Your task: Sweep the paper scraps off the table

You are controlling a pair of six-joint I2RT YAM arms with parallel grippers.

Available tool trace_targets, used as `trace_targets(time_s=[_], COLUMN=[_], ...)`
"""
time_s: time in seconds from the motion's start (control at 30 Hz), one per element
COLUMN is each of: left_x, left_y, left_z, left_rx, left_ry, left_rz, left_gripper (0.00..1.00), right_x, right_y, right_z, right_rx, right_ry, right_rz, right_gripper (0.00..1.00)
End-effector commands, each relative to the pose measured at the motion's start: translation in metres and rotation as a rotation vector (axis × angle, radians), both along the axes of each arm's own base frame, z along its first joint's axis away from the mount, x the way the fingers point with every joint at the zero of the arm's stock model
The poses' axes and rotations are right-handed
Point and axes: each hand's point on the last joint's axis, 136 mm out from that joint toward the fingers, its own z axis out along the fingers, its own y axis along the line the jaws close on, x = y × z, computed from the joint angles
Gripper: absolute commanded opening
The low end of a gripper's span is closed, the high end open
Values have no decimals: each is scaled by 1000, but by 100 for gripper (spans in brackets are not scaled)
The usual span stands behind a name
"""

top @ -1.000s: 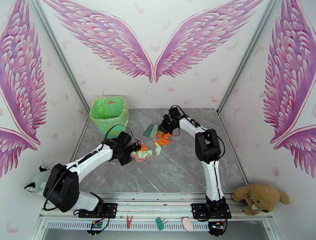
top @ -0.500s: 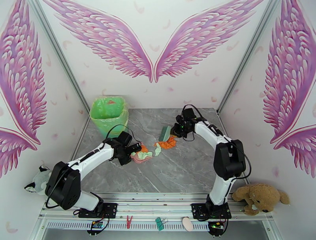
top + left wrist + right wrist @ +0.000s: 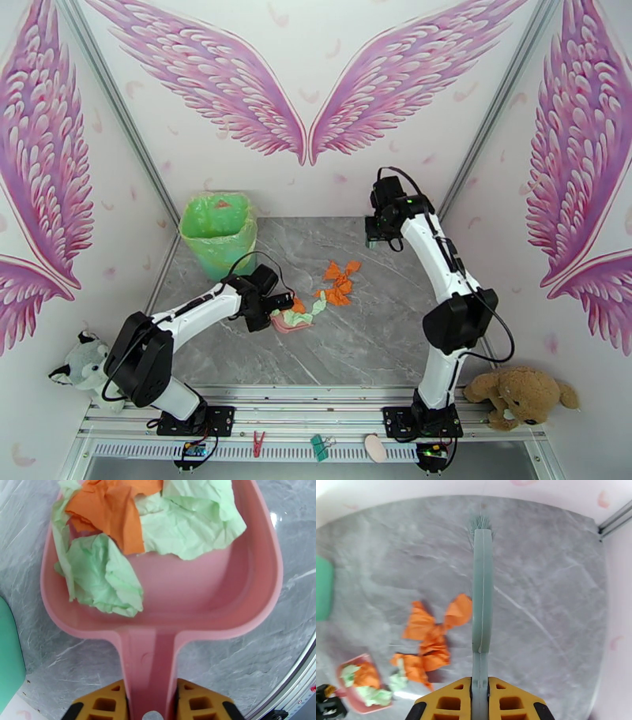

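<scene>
Top view and two wrist views of a grey marble-patterned counter [image 3: 371,339] with two arms.

The left end effector [image 3: 152,696] is closed on the handle of a pink dustpan [image 3: 189,598]. Its yellow fingers [image 3: 104,701] press the handle from both sides. The dustpan lies flat on the counter left of centre, with its mouth facing away from the left arm.

The paper scraps [image 3: 102,574] are in two groups. Several crumpled mint green pieces and one orange piece sit inside the dustpan, mostly toward its mouth. A loose cluster of orange pieces lies on the bare counter near the middle, just beyond the mouth. One small mint piece rests between that cluster and the dustpan.

The right end effector [image 3: 480,696] is clamped on the handle of a green brush [image 3: 482,594]. It is near the far right corner of the counter, well apart from the scraps. The brush runs straight out from the fingers with its bristles at the far tip. Whether the bristles touch the counter cannot be told.

A green bin [image 3: 217,229] stands at the far left corner. A brown plush bear [image 3: 521,395] lies at the near right edge. A grey plush toy [image 3: 79,367] sits at the near left edge.
</scene>
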Motion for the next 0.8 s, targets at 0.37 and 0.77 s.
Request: trace_targets(time_s=[0.37, 0.77], left_x=[-11, -9], left_y=[-20, -22], left_z=[-13, -20], left_rx=[-9, 2], left_ry=[78, 82], left_rz=[-57, -50], left_gripper=[0, 0], right_x=[1, -40], right_y=[26, 72], right_z=[-102, -138], right_rx=[-445, -464], right_ry=[286, 418], right_rz=[327, 570], right_gripper=[0, 0])
